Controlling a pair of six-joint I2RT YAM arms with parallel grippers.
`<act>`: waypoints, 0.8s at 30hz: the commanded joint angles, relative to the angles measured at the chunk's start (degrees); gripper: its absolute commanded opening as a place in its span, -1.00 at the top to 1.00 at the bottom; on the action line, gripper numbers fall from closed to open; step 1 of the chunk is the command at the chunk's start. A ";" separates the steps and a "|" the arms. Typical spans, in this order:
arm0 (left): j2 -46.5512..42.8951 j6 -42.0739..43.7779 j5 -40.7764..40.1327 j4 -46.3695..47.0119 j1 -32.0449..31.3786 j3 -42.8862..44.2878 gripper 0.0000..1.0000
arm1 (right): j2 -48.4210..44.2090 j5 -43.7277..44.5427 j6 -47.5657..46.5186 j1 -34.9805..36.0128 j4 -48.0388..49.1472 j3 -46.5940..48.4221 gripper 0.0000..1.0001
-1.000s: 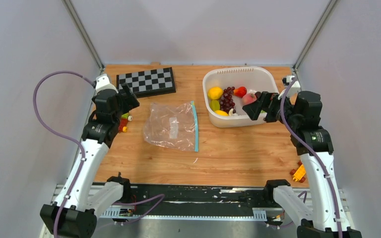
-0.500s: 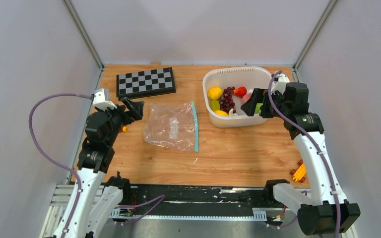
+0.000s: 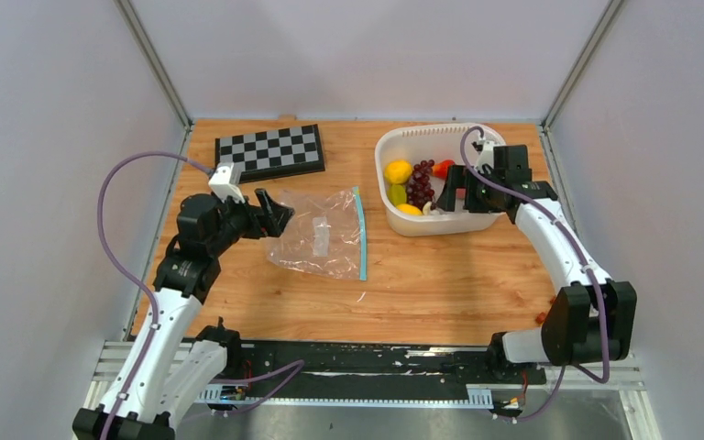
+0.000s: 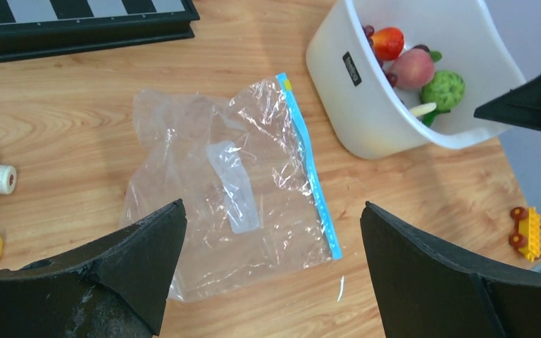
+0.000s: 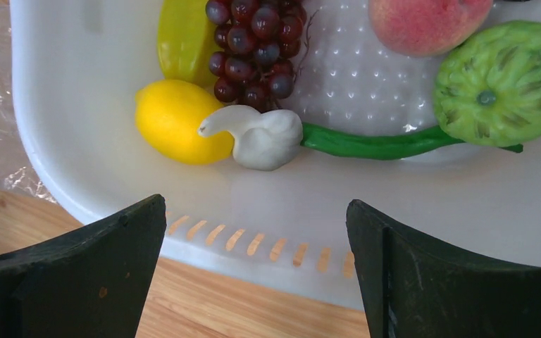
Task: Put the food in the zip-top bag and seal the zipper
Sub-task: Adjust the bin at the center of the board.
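Basket wall [image 5: 268,211] stands before right fingers [image 5: 77,274]; zip-top bag [image 4: 225,190] seemingly lies unobstructed.

Peach [image 5: 430,17] half beyond top edge

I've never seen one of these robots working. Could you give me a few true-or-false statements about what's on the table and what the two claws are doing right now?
1. The zip-top bag lies on the table with no food inside. True.
2. The left gripper is clamped on the bag. False: its jaws stand open and empty, near the bag.
3. The grapes are in the white basket. True.
4. The right gripper holds a lemon. False: it is open and empty at the basket's near wall; the lemon lies in the basket.
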 commanded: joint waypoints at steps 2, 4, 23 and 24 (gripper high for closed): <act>0.43 5.00 1.52 -3.74 -1.88 3.10 -1.00 | -2.01 4.06 -0.66 3.81 -1.80 -3.56 -1.00; 1.28 5.89 0.39 -4.66 -3.28 3.51 -1.00 | -5.51 5.41 1.10 5.82 -2.85 -6.68 -1.00; 32.20 -2.66 -38.12 5.37 -40.96 7.83 -0.90 | -33.12 6.31 16.29 8.39 -2.09 -11.92 -1.00; 34.39 -4.59 -39.31 6.91 -41.55 8.34 -0.89 | -34.16 6.57 17.80 8.39 -0.98 -12.05 -1.00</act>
